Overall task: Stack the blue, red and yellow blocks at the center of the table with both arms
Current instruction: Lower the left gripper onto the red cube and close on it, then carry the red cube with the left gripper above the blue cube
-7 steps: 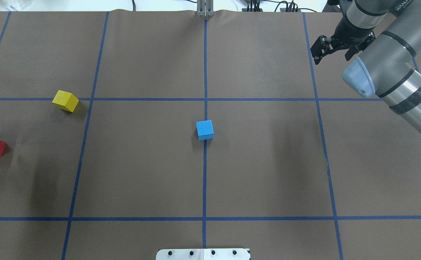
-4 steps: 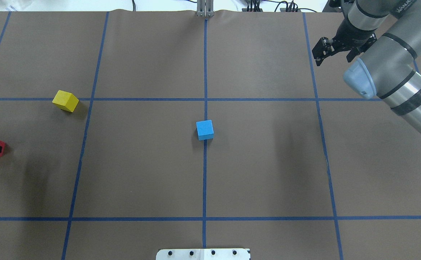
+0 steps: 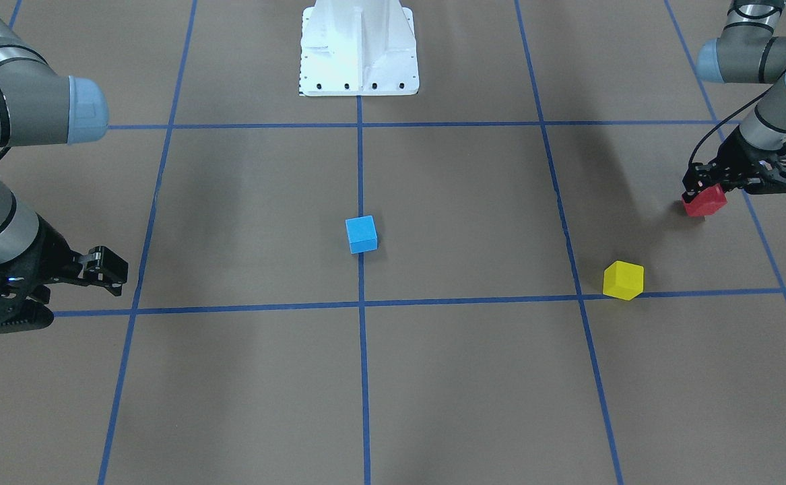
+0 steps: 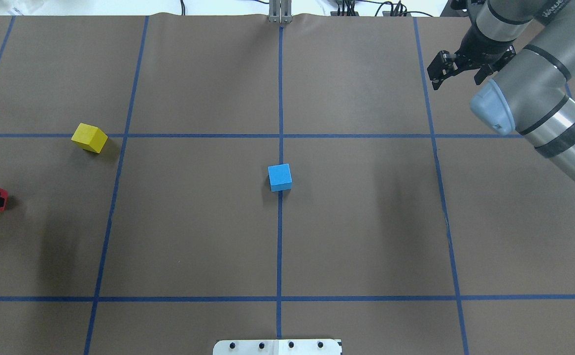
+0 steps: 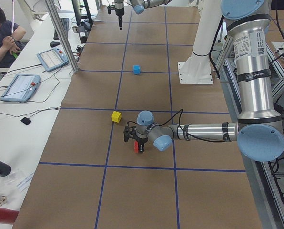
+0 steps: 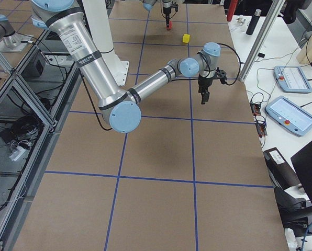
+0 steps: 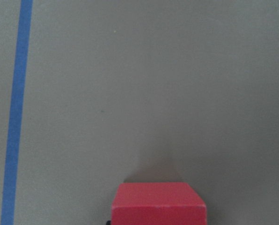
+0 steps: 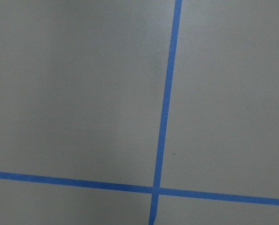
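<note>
Overhead exterior: blue block (image 4: 280, 177) at the centre of the table (image 4: 366, 222), on the middle tape line (image 4: 280, 98). Yellow block (image 4: 89, 137) well to its left, a little farther away. Red block (image 3: 704, 201) at the far left edge, grasped by the left gripper (image 3: 702, 192), pointed straight down from a low, outstretched left arm (image 5: 204, 131). Right gripper (image 4: 457, 79) released, jaws spread, hanging over the far right corner below the bent right arm (image 4: 553, 123).

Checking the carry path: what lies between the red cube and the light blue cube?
Only bare brown table with blue tape lines, per the overhead view.
</note>
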You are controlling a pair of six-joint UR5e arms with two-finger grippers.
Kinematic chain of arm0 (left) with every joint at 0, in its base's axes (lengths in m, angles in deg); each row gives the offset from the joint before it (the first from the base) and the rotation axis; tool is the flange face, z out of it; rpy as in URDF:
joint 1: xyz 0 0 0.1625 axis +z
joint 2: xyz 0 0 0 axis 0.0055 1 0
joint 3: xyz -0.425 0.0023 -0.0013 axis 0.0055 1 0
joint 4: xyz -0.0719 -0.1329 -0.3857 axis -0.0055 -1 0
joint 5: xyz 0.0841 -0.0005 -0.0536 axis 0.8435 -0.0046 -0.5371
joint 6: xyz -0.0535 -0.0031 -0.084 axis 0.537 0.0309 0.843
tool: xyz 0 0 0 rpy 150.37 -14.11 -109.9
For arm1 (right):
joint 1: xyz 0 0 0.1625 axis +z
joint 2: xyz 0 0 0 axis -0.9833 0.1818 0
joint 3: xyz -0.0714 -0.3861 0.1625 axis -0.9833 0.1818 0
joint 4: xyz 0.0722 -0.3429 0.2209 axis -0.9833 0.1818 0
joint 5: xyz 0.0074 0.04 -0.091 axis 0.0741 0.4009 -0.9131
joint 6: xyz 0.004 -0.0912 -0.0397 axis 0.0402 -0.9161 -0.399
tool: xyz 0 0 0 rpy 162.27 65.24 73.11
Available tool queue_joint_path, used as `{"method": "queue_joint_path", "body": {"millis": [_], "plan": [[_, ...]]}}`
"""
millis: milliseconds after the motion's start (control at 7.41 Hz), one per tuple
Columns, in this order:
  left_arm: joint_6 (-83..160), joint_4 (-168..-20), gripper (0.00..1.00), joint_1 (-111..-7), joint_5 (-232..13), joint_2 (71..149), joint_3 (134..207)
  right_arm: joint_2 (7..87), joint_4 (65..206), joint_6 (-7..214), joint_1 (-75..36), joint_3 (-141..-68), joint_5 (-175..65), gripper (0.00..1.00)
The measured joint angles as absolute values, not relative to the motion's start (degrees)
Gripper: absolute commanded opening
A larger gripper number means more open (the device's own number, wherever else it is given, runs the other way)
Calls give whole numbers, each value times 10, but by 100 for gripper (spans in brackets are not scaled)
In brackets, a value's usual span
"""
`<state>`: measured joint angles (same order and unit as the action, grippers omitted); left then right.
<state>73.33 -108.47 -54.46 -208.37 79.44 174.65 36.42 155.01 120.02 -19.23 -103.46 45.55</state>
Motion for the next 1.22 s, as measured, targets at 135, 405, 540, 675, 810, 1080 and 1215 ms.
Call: {"method": "queue_joint_path", "body": {"millis": [135, 405, 540, 675, 810, 1080, 1215], "plan": [[733, -994, 0, -545, -2085, 813, 1807, 364, 1550, 1200, -192, -1035, 456, 99], [736, -731, 0, -544, -2088, 937, 1921, 365, 1551, 1200, -188, -1035, 456, 99], [757, -617, 0, -532, -2092, 1041, 1928, 367, 1551, 1200, -186, -1035, 456, 99], [804, -546, 0, -506, -2095, 1147, 1899, 370, 1550, 1200, -183, -1035, 456, 99], [861, -533, 0, -476, -2095, 1237, 1842, 374, 1550, 1201, -181, -1035, 456, 99], [950, -592, 0, -428, -2086, 1366, 1701, 380, 1550, 1201, -178, -1037, 456, 99], [974, -621, 0, -410, -2071, 1406, 1645, 382, 1550, 1201, -177, -1039, 456, 99]]}}
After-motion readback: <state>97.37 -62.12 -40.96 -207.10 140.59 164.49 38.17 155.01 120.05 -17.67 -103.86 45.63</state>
